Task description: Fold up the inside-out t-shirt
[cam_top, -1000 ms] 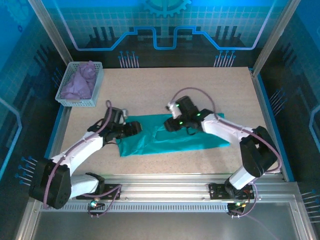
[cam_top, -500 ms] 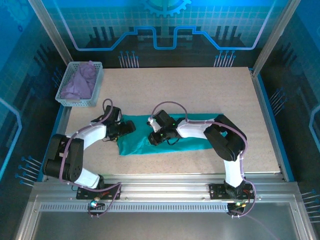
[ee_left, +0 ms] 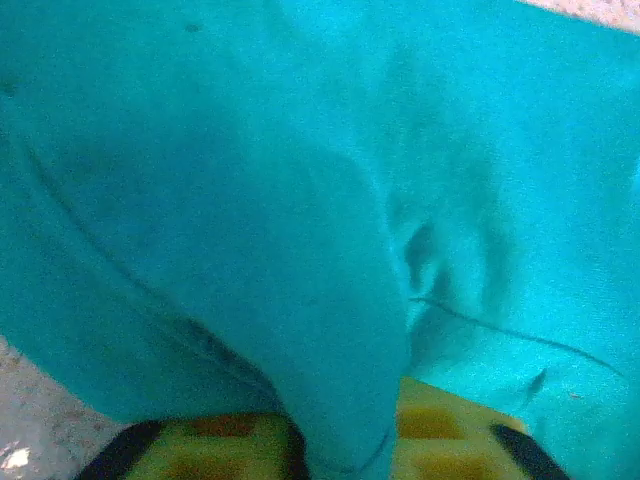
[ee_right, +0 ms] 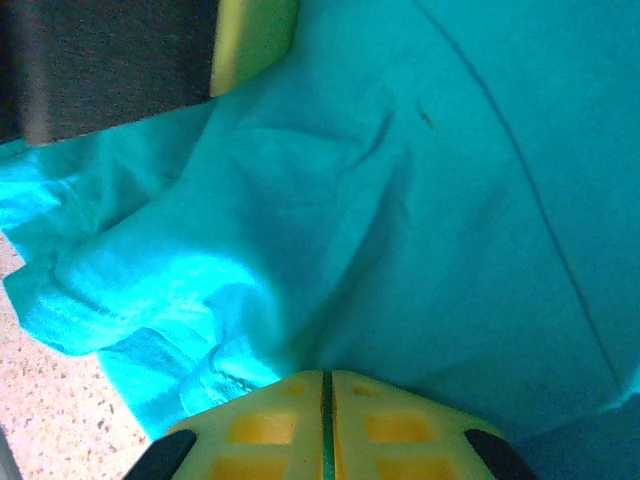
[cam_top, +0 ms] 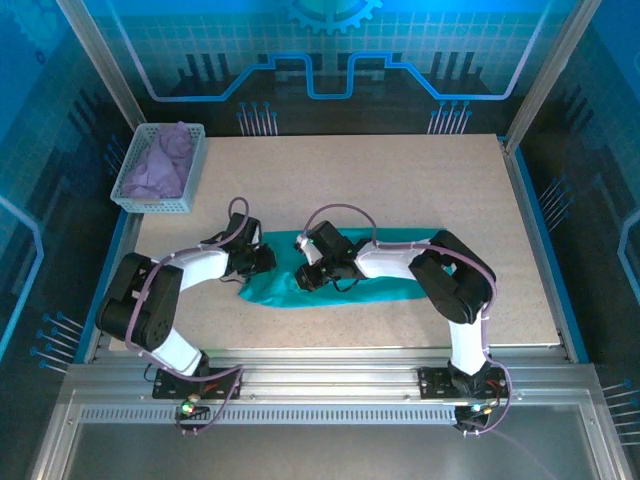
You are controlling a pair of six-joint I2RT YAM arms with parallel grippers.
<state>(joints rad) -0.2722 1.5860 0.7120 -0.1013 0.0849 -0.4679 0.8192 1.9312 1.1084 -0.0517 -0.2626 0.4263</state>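
— Teal t-shirt (cam_top: 385, 290) lies as a long band across the middle of the bench (cam_top: 420, 180), toward the near edge. At far left is a basket (cam_top: 192, 175) holding a lavender cloth (cam_top: 155, 168), well apart from the work and no part of it.

— Left gripper (cam_top: 262, 258)?

— At the band's left end. In the wrist view a ridge of cloth runs down between the yellow fingers (ee_left: 215, 442), so they pinch the t-shirt. Likely reason: to hold that end in place while the right part is brought over.

— And the right gripper (cam_top: 310, 275)?

— Just beside the left one and low on the cloth, with its arm lying along the band. Its fingers (ee_right: 270, 425) are pressed together. The cloth puckers right into the seam between them, so I judge a thin layer is nipped there, though I can't confirm it.

— Why are both so close at one end?

— My reading: the left one holds the short edge while the right one works further in, ahead of a fold toward the left. The band is not yet halved.

— Risk?

— The fabric is thin and slack. A shallow nip could slip and leave the edge crooked.
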